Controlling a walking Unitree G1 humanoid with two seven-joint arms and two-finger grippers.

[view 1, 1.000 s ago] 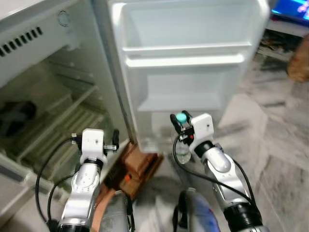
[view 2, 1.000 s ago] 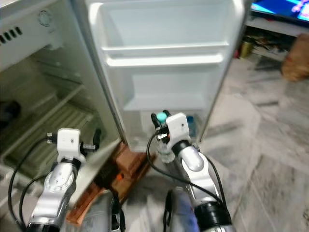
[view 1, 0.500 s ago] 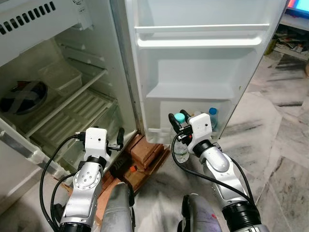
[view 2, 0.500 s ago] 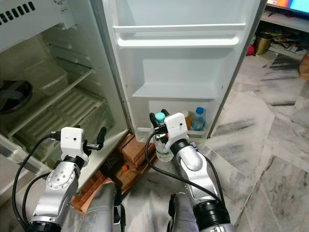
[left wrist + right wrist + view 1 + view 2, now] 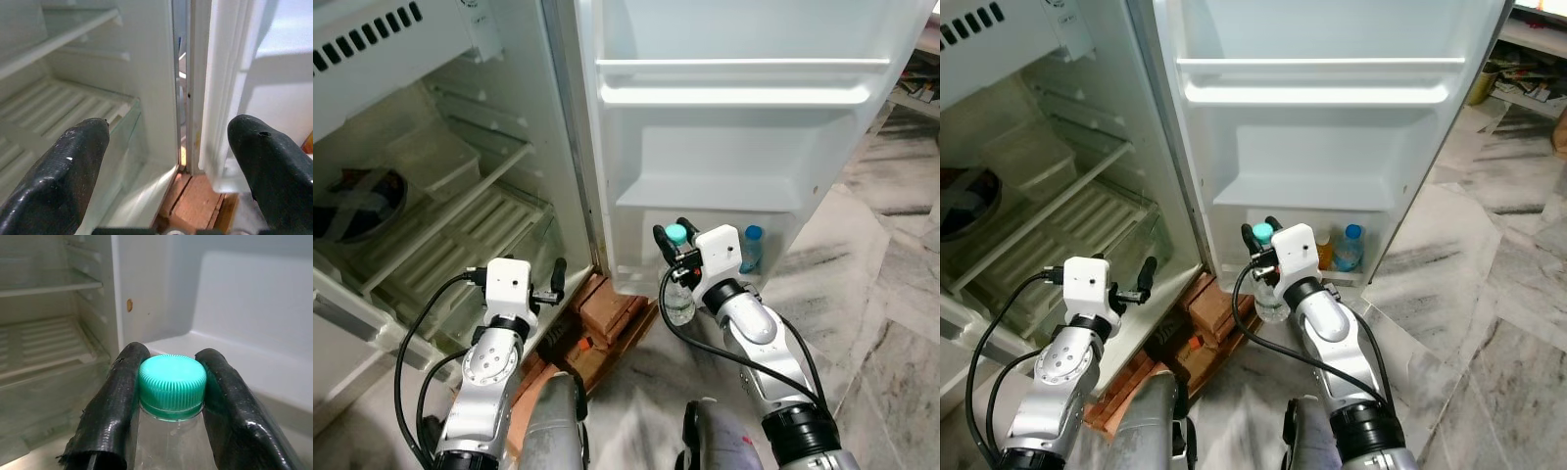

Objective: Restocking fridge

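Teal-capped bottle (image 5: 678, 290) hanging by neck, right gripper (image 5: 672, 239) clenching below cap; risking slip or knocking blue-capped bottle (image 5: 752, 247) in door's bottom bin (image 5: 1356, 277). Left gripper (image 5: 553, 279) idling, spread wide.

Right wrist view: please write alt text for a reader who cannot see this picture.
Two black fingers of the right gripper clamp the neck of a clear bottle just below its teal cap. Behind it are the open fridge's white door shelf and inner shelves.
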